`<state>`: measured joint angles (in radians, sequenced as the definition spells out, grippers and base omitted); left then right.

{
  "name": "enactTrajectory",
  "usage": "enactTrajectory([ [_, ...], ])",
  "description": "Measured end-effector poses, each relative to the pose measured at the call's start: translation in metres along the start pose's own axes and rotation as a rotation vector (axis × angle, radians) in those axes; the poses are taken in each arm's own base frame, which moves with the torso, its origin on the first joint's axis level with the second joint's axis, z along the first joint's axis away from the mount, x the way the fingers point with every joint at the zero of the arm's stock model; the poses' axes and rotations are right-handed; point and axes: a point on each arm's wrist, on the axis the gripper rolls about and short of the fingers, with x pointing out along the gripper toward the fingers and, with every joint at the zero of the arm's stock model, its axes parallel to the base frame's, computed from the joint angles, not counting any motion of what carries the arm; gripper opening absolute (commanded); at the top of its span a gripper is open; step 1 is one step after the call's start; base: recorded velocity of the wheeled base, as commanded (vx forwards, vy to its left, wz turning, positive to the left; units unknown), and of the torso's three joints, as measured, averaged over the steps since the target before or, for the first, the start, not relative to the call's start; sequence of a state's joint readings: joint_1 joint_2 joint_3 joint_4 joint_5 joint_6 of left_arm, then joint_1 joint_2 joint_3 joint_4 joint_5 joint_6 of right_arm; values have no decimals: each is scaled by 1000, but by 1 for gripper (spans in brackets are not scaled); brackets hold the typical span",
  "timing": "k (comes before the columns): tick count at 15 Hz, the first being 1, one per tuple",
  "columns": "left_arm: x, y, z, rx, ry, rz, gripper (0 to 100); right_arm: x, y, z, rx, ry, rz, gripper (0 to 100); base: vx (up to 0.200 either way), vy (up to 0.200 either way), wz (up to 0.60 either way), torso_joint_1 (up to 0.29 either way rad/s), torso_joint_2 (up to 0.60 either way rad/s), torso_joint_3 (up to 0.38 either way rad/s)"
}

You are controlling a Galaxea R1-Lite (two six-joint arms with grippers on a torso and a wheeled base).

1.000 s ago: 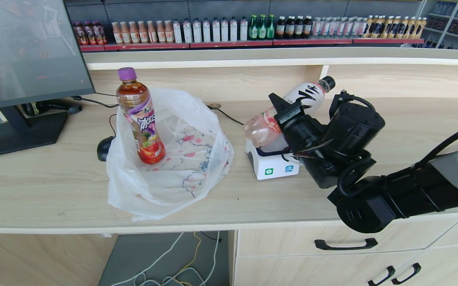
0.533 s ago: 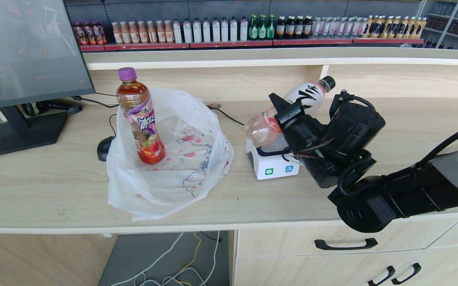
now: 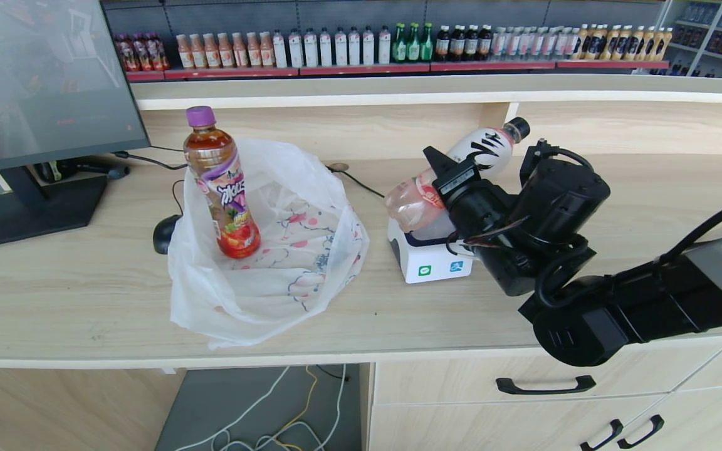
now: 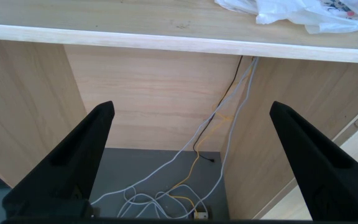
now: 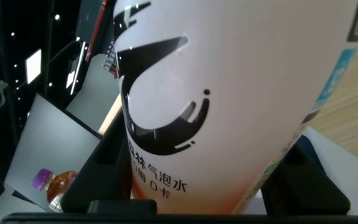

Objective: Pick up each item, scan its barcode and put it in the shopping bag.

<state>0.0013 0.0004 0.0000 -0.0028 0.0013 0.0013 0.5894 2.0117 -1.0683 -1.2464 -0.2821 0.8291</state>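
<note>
- Over the small white scanner box (image 3: 433, 266), on the right part of the pale wooden bench (image 3: 73, 288), the clear plastic drink bottle with a white printed sleeve and black cap (image 3: 485, 149) hangs tilted. Its cap points up and away from the robot, and its pinkish base sits low, just above the box.
- The right end effector (image 3: 447, 181) is clamped around the bottle's middle, on the sleeve.
- The bottle seems to hold liquid, so it is probably moderately heavy. Its smooth sleeve (image 5: 229, 93) could slip or twist in a pinch, and the thin wall may dent under a hard squeeze. A mid-body hold near the balance point looks right.
- The right arm comes in from the robot's right, forearm low over the bench's front edge, wrist angled up toward the bottle.
- The left end effector (image 4: 191, 124) is spread wide and empty, below the bench's front edge, facing loose cables.
- The crinkled translucent white shopping bag (image 3: 286, 288) lies open left of the scanner, with an amber tea bottle with a purple cap (image 3: 220, 188) upright at its far left side, apparently inside.
</note>
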Motion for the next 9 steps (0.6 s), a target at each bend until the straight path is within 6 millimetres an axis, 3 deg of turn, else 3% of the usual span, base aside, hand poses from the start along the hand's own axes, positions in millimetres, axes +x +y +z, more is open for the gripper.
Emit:
enactTrajectory([
  [4,0,0,0,0,0,0,100,-3,10,9,-66,-9,31,0,0,0,0,0,0,0],
  [9,0,0,0,0,0,0,100,-13,38,22,-213,34,205,0,0,0,0,0,0,0],
])
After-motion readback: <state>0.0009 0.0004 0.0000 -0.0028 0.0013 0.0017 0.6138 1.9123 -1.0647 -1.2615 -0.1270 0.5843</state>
